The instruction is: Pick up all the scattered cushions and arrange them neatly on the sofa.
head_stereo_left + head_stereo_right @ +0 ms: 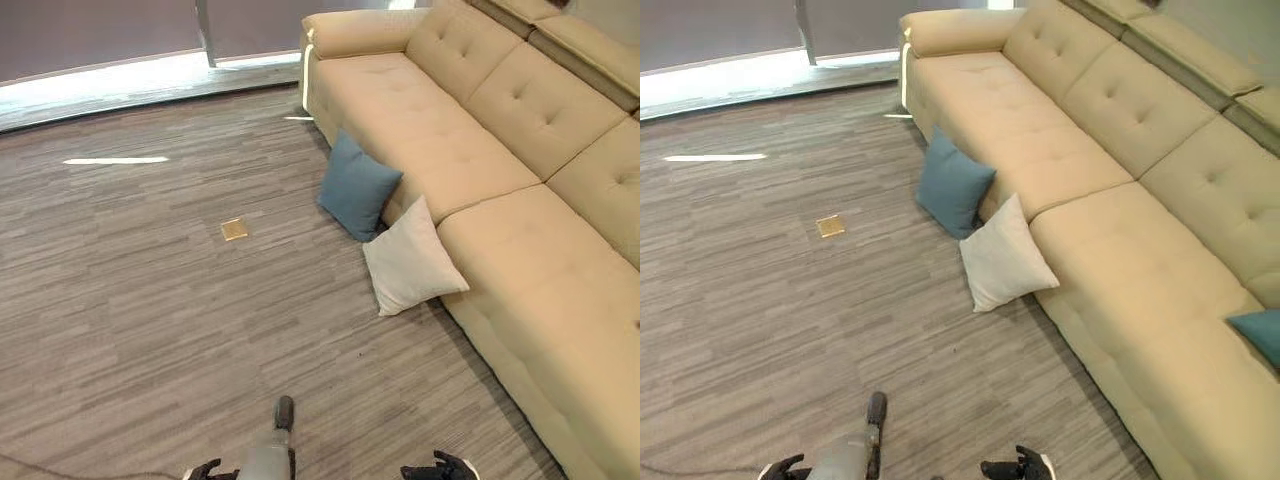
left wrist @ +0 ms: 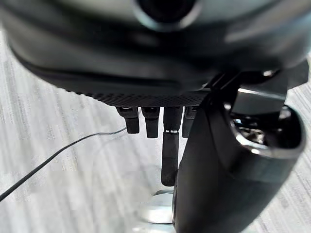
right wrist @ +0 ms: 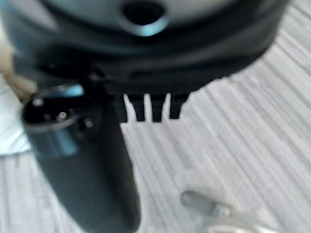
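The left hand hangs low over the wood-look floor, its fingers straight and relaxed, holding nothing. A small brass floor plate lies ahead. The blue cushion and the white cushion stand on the floor, leaning against the beige sofa. The right hand hangs likewise, fingers straight and empty. Another blue cushion rests on the sofa seat at far right.

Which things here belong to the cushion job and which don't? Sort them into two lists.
Part of the job:
blue cushion, on the floor, leaning against the sofa front
white cushion, on the floor beside it
sofa
teal cushion, already on the seat

Just lying about:
brass floor plate
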Tool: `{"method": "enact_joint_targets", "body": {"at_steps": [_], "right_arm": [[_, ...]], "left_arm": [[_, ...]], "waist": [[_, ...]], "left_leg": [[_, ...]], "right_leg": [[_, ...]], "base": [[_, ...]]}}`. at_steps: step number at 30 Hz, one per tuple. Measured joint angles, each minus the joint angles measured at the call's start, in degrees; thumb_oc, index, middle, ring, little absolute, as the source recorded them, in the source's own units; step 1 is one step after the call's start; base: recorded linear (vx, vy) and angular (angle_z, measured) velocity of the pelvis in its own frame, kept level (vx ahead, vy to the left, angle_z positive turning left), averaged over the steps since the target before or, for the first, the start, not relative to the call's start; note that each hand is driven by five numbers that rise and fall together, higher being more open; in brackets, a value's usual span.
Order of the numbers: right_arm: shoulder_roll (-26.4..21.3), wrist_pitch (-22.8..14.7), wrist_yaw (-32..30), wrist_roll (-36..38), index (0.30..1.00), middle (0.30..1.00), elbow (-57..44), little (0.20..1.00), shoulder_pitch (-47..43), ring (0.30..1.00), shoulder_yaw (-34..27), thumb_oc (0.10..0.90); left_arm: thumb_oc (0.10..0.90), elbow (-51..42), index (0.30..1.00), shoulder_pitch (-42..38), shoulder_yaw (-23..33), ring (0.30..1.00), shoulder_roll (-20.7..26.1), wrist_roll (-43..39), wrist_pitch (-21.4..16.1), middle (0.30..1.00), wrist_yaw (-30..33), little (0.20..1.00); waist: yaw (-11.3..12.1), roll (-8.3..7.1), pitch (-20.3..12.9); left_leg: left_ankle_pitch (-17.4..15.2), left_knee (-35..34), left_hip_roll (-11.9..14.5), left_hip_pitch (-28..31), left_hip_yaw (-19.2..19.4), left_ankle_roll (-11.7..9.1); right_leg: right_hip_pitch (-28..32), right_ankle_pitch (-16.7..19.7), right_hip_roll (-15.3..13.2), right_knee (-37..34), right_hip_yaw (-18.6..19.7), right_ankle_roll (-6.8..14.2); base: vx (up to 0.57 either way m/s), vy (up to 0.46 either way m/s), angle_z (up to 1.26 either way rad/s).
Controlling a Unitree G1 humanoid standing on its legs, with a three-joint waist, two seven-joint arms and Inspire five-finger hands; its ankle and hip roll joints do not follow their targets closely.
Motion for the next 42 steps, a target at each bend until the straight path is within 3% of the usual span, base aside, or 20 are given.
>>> {"method": "enact_joint_targets", "body": {"at_steps": [3, 7, 10, 12, 13, 15, 16, 17, 20, 21, 23, 24, 25, 28, 31, 33, 34, 38, 39, 42], "right_arm": [[0.51, -0.03, 0.12, -0.27, 0.9, 0.9, -0.97, 0.9, -0.6, 0.9, -0.29, 0.8], [0.53, 0.02, 0.07, -0.74, 0.9, 0.9, -2.15, 0.9, -1.51, 0.9, 0.61, 0.8], [0.25, 0.02, 0.07, -0.98, 0.9, 0.9, -3.73, 0.9, -2.42, 0.9, 0.71, 0.8], [0.37, -0.03, 0.09, -1.07, 0.9, 0.9, -4.88, 0.9, -2.58, 0.9, 0.79, 0.8], [0.23, 0.0, 0.12, -1.14, 0.9, 0.9, -4.97, 0.9, -2.84, 0.9, 0.64, 0.8], [0.09, 0.08, 0.08, -1.19, 0.9, 0.9, -4.78, 0.9, -2.53, 0.9, 0.53, 0.8], [0.21, 0.01, 0.09, -1.12, 0.9, 0.9, -4.93, 0.9, -2.9, 0.9, 0.46, 0.8], [0.52, -0.02, 0.09, -0.9, 0.9, 0.9, -4.68, 0.9, -1.65, 0.9, -0.11, 0.8], [0.1, -0.03, 0.03, -0.89, 0.9, 0.9, -3.79, 0.9, -1.47, 0.9, -0.99, 0.8], [0.03, 0.09, 0.04, -0.88, 0.9, 0.9, -3.46, 0.9, -1.14, 0.9, -1.73, 0.8], [-0.27, 0.02, 0.01, -0.75, 0.9, 0.9, -3.57, 0.9, -0.78, 0.9, -1.59, 0.8], [-1.37, -0.45, -0.01, -0.65, 0.9, 0.9, -4.13, 0.9, -1.62, 0.9, -1.53, 0.8], [-2.03, -0.92, -0.07, -0.43, 0.9, 0.9, -3.99, 0.9, -2.04, 0.9, -1.39, 0.8], [-2.3, -0.7, -0.13, 0.01, 0.9, 0.9, -3.58, 0.9, -3.27, 0.9, -1.3, 0.8], [-2.04, -0.39, -0.07, 0.01, 0.9, 0.9, -3.67, 0.9, -3.87, 0.9, -0.3, 0.8], [-2.28, -0.3, -0.21, -0.01, 0.9, 0.9, -3.63, 0.9, -3.25, 0.9, -0.31, 0.8], [-2.45, 0.0, -0.33, -0.02, 0.9, 0.9, -3.39, 0.9, -2.74, 0.9, -0.34, 0.8], [-2.8, 0.0, -1.15, -0.35, 0.9, 0.9, -2.49, 0.9, -2.0, 0.9, 0.7, 0.8], [-2.57, 0.03, -1.16, -0.52, 0.9, 0.9, -1.88, 0.9, -1.94, 0.9, 0.66, 0.8], [-1.74, -0.32, -1.04, -0.74, 0.9, 0.9, -1.94, 0.9, -2.08, 0.9, 0.52, 0.8]], "left_arm": [[0.8, -0.41, 0.9, 0.42, 0.11, 0.9, 0.25, 0.04, -0.02, 0.9, 0.14, 0.9], [0.8, -1.07, 0.9, -2.08, -0.37, 0.9, 1.37, 0.04, -0.28, 0.9, 0.19, 0.9], [0.8, -0.9, 0.9, -1.73, -1.64, 0.9, 1.17, 0.18, -0.19, 0.9, 0.05, 0.9], [0.8, -0.58, 0.9, -1.59, -2.05, 0.9, 0.9, 0.44, -0.07, 0.9, -0.11, 0.9], [0.8, -0.32, 0.9, -2.02, -1.91, 0.9, 0.52, 0.5, -0.06, 0.9, -0.06, 0.9], [0.8, -0.06, 0.9, -2.03, -1.88, 0.9, 0.29, 0.67, 0.2, 0.9, -0.18, 0.9], [0.8, 0.02, 0.9, -1.82, -1.86, 0.9, 0.38, 1.19, 0.19, 0.9, -0.25, 0.9], [0.8, -0.05, 0.9, -1.15, -2.13, 0.9, 0.2, 1.88, 0.35, 0.9, -0.82, 0.9], [0.8, -0.03, 0.9, -0.04, -2.35, 0.9, -0.02, 2.39, 0.45, 0.9, -1.02, 0.9], [0.8, -0.19, 0.9, -1.3, -2.33, 0.9, 0.06, 2.37, 0.4, 0.9, -1.01, 0.9], [0.8, -0.68, 0.9, -1.57, -2.34, 0.9, 0.55, 2.39, -0.14, 0.9, -1.19, 0.9], [0.8, -0.85, 0.9, -1.29, -1.99, 0.9, 0.4, 2.34, -0.09, 0.9, -1.06, 0.9], [0.8, -0.5, 0.9, -1.69, -2.17, 0.9, 0.18, 2.32, -0.11, 0.9, -1.1, 0.9], [0.8, -0.94, 0.9, -2.96, -1.81, 0.9, 0.5, 2.09, -0.32, 0.9, -0.86, 0.9], [0.8, -1.52, 0.9, -3.98, -1.84, 0.9, 1.09, 2.07, -0.36, 0.9, -0.8, 0.9], [0.8, -1.53, 0.9, -4.18, -1.79, 0.9, 1.19, 2.04, -0.35, 0.9, -0.62, 0.9], [0.8, -1.56, 0.9, -4.24, -1.93, 0.9, 1.15, 2.09, -0.35, 0.9, -0.67, 0.9], [0.8, -0.63, 0.9, -3.53, -2.59, 0.9, 0.11, 2.06, -0.1, 0.9, -0.92, 0.9], [0.8, -0.4, 0.9, -3.05, -2.32, 0.9, -0.17, 2.07, -0.07, 0.9, -0.92, 0.9], [0.8, -0.6, 0.9, -3.54, -2.44, 0.9, 0.17, 2.11, -0.05, 0.9, -1.04, 0.9]], "waist": [[-0.35, 1.89, -0.49], [-0.69, 2.07, -0.63], [-2.25, 3.07, -0.43], [-2.92, 2.99, -0.08], [-3.28, 3.25, 0.01], [-4.18, 2.6, 0.42], [-4.4, 2.23, 0.57], [-4.78, 1.14, 0.58], [-4.74, 2.82, -0.54], [-4.51, 2.15, -0.62], [-3.26, 0.49, -1.31], [-2.93, 0.59, -1.35], [-3.13, 1.16, -1.13], [-2.82, 0.78, 0.8], [-2.65, -0.28, 2.25], [-2.68, 0.25, 3.02], [-2.53, 1.04, 2.88], [-0.24, 3.39, 2.03], [0.08, 3.03, 2.05], [-0.17, 2.05, 1.8]], "left_leg": [[-0.97, -3.64, 0.1, 6.48, 2.1, 1.93], [-4.17, -5.13, -1.78, 11.08, 2.58, 4.85], [-5.22, -5.07, -1.41, 13.65, 3.43, 3.76], [-6.27, -5.05, -1.35, 15.22, 3.77, 3.28], [-9.0, -4.93, -0.99, 15.64, 3.33, 2.92], [-9.64, -5.03, -0.98, 16.88, 3.08, 1.98], [-9.94, -5.01, -1.11, 17.57, 2.91, 1.75], [-10.86, -4.98, -1.61, 19.68, 2.52, 0.59], [-15.08, -2.66, 1.26, 22.99, 0.01, -2.31], [-15.82, 5.19, 2.05, 20.35, -1.44, -4.39], [-16.22, 17.39, 1.55, 14.24, -1.06, -5.58], [-16.06, 26.83, 2.58, 9.0, -1.65, -7.57], [-16.46, 32.99, 3.37, 5.95, -1.6, -7.91], [-17.08, 30.31, 3.74, 3.18, -0.05, -8.03], [-15.85, 14.4, 2.83, 2.13, 0.25, -7.39], [-9.43, 3.53, 3.29, 1.04, -0.21, -8.15], [-6.24, -0.46, 3.75, 0.62, -1.55, -9.88], [0.9, -0.02, 4.45, 0.21, -5.61, -10.25], [1.06, -1.13, 3.61, 1.84, -3.79, -5.8], [0.58, -1.62, 0.37, 4.47, -2.85, -2.77]], "right_leg": [[-8.41, -4.09, -3.58, 23.9, 0.1, 4.74], [-18.28, -3.72, -7.65, 35.5, -1.15, 4.78], [-20.96, -3.54, -6.91, 26.61, -4.12, 4.38], [-22.32, -1.1, -6.14, 19.8, -6.58, 2.57], [-23.52, 0.41, -5.35, 16.23, -6.67, 3.12], [-23.99, 5.37, -3.54, 4.16, -5.63, 4.02], [-24.11, 6.89, -3.22, 2.83, -3.05, 3.7], [-23.44, 10.38, -3.38, 1.8, -3.24, 2.38], [-19.58, 13.33, -1.03, 3.28, -2.63, -1.72], [-16.48, 12.84, -0.61, 0.58, -3.93, -2.32], [-14.37, 14.87, -0.56, -2.86, -3.68, -5.53], [-13.14, 14.54, 0.3, -4.33, -3.17, -8.09], [-12.43, 14.28, 0.86, -5.05, -3.49, -8.44], [-8.89, 12.64, 1.37, -7.41, -2.71, -9.67], [-6.35, 10.22, 1.36, -7.54, -2.0, -9.21], [-3.92, 8.53, 2.05, -7.6, -1.85, -7.99], [-2.85, 7.42, 2.7, -7.73, -1.69, -7.69], [0.08, 4.12, 2.92, -7.03, 3.04, -4.84], [0.55, 4.13, 2.19, -7.02, 3.84, -3.24], [0.51, 3.47, -0.83, -5.14, 2.68, 0.52]], "base": [[0.15, 0.147, -0.37], [0.27, 0.129, -0.06], [0.19, 0.005, -0.04], [0.37, -0.049, -0.06], [0.55, -0.077, -0.11], [0.22, -0.031, -0.01], [0.33, -0.079, 0.26], [0.44, -0.129, 0.25], [0.3, -0.161, 0.43], [0.07, -0.091, 0.73], [0.09, -0.129, 0.22], [0.18, -0.139, -0.19], [0.19, -0.042, -0.23], [0.18, 0.021, -0.05], [0.28, 0.081, -0.12], [0.18, 0.055, -0.18], [0.25, 0.118, -0.27], [0.3, 0.184, -0.63], [0.09, 0.06, -0.68], [0.28, 0.272, -0.26]]}}
